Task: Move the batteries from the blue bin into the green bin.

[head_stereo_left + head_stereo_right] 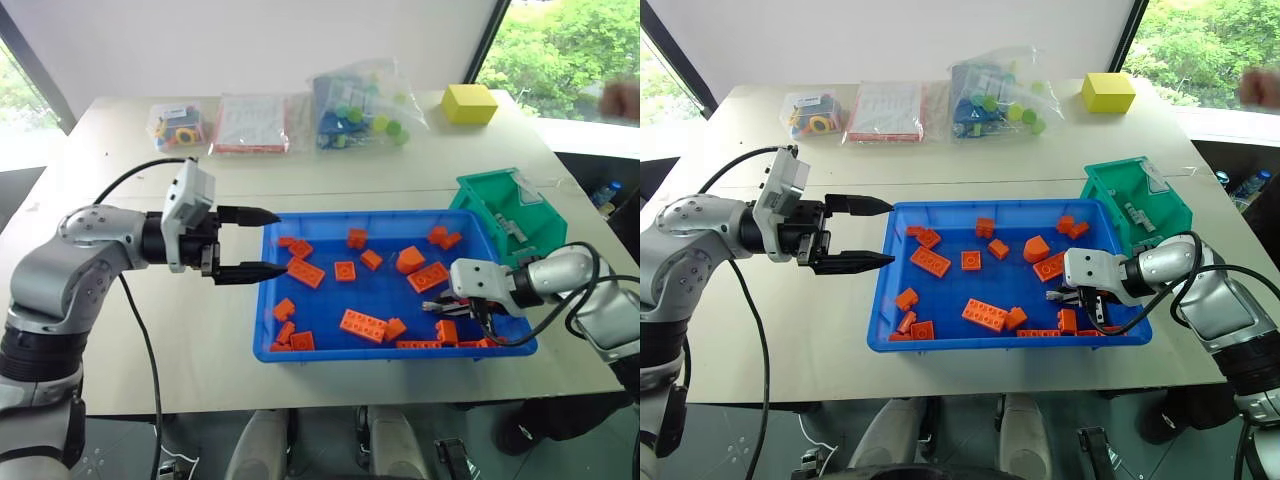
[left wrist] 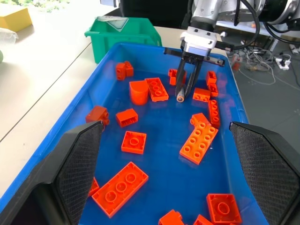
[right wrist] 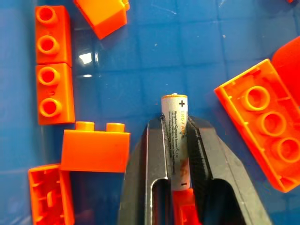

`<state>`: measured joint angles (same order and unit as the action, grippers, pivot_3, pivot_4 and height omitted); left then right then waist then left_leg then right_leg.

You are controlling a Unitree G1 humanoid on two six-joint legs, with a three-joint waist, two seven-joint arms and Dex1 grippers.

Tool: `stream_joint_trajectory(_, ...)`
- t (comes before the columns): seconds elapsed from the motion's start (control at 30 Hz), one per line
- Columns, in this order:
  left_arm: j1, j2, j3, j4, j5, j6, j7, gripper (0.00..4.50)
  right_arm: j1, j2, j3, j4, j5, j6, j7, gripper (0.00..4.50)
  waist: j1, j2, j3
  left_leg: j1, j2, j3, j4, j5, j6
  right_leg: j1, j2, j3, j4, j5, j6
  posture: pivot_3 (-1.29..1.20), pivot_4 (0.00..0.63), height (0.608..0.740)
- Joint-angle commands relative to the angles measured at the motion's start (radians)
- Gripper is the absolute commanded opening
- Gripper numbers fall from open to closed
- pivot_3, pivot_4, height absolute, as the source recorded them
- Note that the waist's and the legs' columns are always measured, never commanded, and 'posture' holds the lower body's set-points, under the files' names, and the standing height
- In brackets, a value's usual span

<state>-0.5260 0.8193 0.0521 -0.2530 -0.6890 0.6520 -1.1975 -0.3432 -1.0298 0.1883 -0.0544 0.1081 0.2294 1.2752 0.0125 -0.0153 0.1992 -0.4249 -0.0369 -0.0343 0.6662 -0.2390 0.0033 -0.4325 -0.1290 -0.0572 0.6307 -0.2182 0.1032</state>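
A white battery [image 3: 174, 131] stands pinched between the fingers of my right gripper [image 3: 174, 123], which is shut on it just over the floor of the blue bin [image 1: 400, 352], near the bin's front right corner. In the left wrist view, the same battery [image 2: 180, 93] hangs from that gripper among orange bricks. My left gripper [image 1: 280, 241] is open and level over the bin's left wall, holding nothing. The green bin [image 1: 500, 200] sits against the blue bin's far right corner, with small grey batteries [image 1: 1133, 212] inside it.
Several orange toy bricks [image 1: 362, 323] lie scattered across the blue bin. At the back of the table are a yellow block [image 1: 468, 103] and clear bags of parts [image 1: 365, 105]. A person's hand [image 1: 622, 98] shows at the far right.
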Motion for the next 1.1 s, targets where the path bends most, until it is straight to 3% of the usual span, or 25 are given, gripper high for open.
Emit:
stream_joint_trajectory(0.03, -0.026, 0.002, 0.013, -0.003, -0.009, -0.008, -0.006, 4.50, 0.003, 0.007, -0.057, -0.051, 0.041, 0.068, -0.023, 0.02, 0.000, 0.000, 0.000, 0.000, 0.000, 0.000, 0.000, 0.000, 0.000, 0.000, 0.000, 0.000, 0.000, 0.000, 0.000, 0.00, 0.150, 0.692)
stream_joint_trajectory(0.17, -0.029, -0.003, 0.009, 0.003, -0.006, -0.013, -0.008, 4.50, -0.077, 0.063, -0.213, -0.099, 0.214, 0.350, -0.123, 0.02, -0.001, 0.000, 0.000, 0.000, 0.000, -0.001, 0.000, 0.000, 0.000, -0.001, 0.000, 0.000, 0.000, 0.001, 0.000, 0.00, 0.150, 0.692)
stream_joint_trajectory(0.3, -0.023, -0.005, 0.009, 0.003, -0.006, -0.015, -0.011, 4.50, -0.211, 0.102, -0.346, 0.006, 0.239, 0.511, -0.306, 0.02, 0.000, 0.001, 0.000, 0.000, 0.000, 0.000, 0.000, 0.000, 0.000, -0.001, 0.000, 0.001, 0.000, 0.001, 0.000, 0.00, 0.150, 0.692)
stream_joint_trajectory(0.47, -0.026, -0.010, 0.003, 0.011, -0.004, -0.018, -0.016, 4.50, -0.311, 0.073, -0.407, 0.202, 0.164, 0.509, -0.468, 0.02, 0.005, 0.000, 0.000, -0.001, -0.001, 0.001, 0.000, 0.000, 0.000, -0.001, 0.000, 0.000, -0.001, 0.001, 0.000, 0.00, 0.150, 0.692)
stream_joint_trajectory(0.67, -0.050, -0.025, -0.010, 0.030, 0.007, -0.024, -0.025, 4.50, -0.301, 0.063, -0.379, 0.261, 0.127, 0.452, -0.497, 0.02, -0.006, 0.001, 0.000, -0.001, -0.001, 0.004, 0.000, 0.000, 0.000, -0.001, -0.001, 0.000, 0.000, 0.002, 0.001, 0.00, 0.150, 0.692)
stream_joint_trajectory(0.7, -0.052, -0.026, -0.011, 0.031, 0.008, -0.025, -0.026, 4.50, -0.296, 0.065, -0.372, 0.259, 0.118, 0.440, -0.502, 1.03, -0.009, 0.001, 0.000, -0.001, -0.001, 0.004, 0.000, 0.000, 0.000, -0.001, -0.001, 0.000, 0.000, 0.002, 0.001, 0.00, 0.150, 0.692)
stream_joint_trajectory(0.87, -0.053, -0.026, -0.011, 0.035, 0.011, -0.029, -0.029, 4.50, -0.293, 0.066, -0.354, 0.238, 0.094, 0.410, -0.513, 3.41, -0.011, 0.001, 0.000, -0.001, -0.001, 0.004, 0.000, 0.000, 0.000, -0.001, 0.000, 0.000, 0.001, 0.002, 0.001, 0.00, 0.150, 0.692)
stream_joint_trajectory(1.1, -0.053, -0.023, 0.010, 0.041, -0.006, -0.009, -0.019, 4.50, -0.161, 0.005, -0.487, -0.062, 0.275, 0.526, -0.360, 3.41, -0.001, 0.001, 0.000, -0.001, -0.001, 0.003, 0.000, 0.000, 0.000, -0.001, 0.000, 0.000, 0.001, 0.002, 0.002, 0.00, 0.150, 0.692)
